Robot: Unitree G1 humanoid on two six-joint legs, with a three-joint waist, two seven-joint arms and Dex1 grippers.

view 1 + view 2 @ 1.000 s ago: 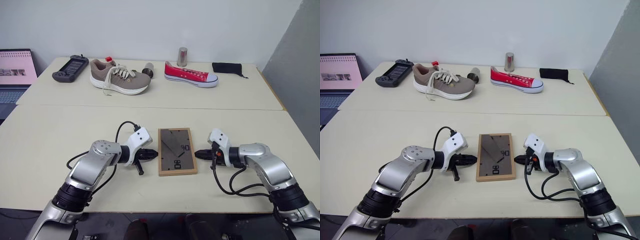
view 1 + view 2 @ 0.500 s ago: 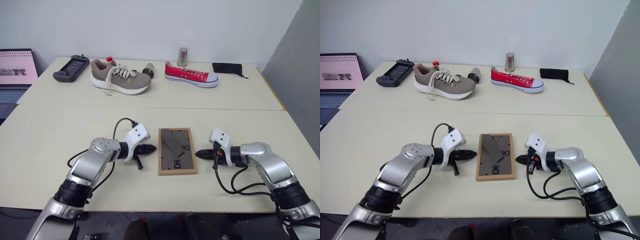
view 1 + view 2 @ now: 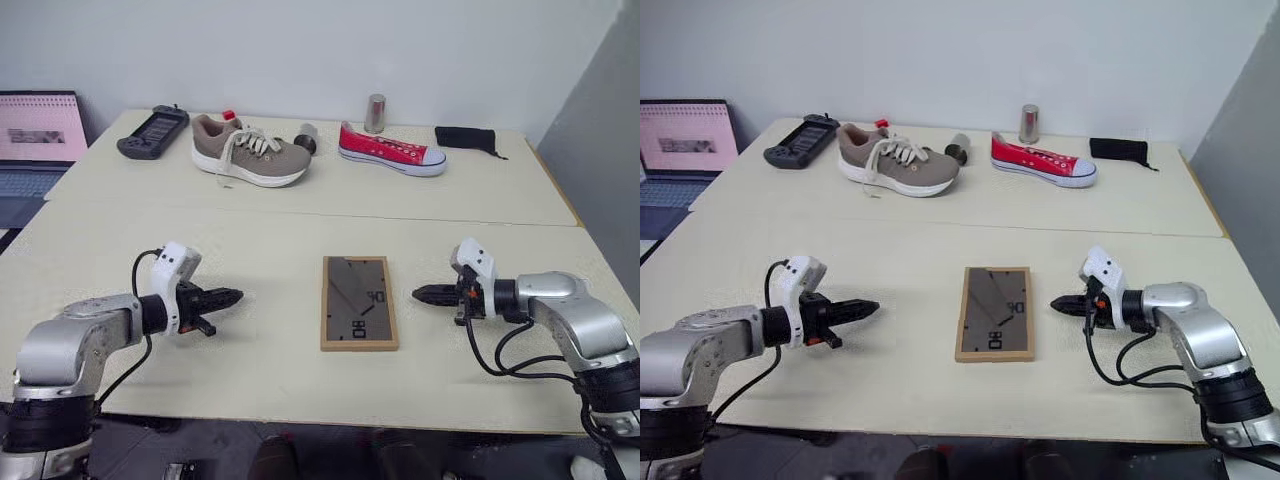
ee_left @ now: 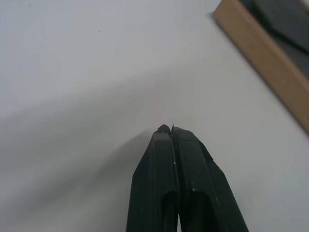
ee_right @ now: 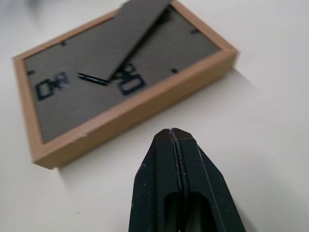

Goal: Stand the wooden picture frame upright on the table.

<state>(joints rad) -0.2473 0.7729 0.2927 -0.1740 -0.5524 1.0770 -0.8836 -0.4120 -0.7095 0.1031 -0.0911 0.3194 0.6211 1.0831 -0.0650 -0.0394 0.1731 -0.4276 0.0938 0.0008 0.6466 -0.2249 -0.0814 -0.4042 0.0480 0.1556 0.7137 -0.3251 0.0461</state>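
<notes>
Lying face-down on the near section of the tabletop, the wooden picture frame showed its dark back panel upward, with the easel stand folded flat along that panel. This placement probably explained the setup: the stand was exposed and reachable, but the frame could not be stood until it was lifted off its face and the stand swung out. Task judged not yet begun in effect; frame untouched by either hand

Left hand: well apart from the frame on its left side, low over the bare tabletop, pointing toward the frame and slightly downward. Fingers pressed together, holding nothing, as the left wrist view confirmed with only a corner of the light-wood edge in sight

Right hand: near the frame's right long edge, apart from it, not touching. It pointed toward the frame and tilted a little downward. Fingers likewise closed on each other, empty; the right wrist view looked along them onto the frame's edge and back panel

The two hands flanked the frame from opposite sides, forearms held low and elbows out

Far section carried two shoes, a controller and a can, all well clear of the work area
</notes>
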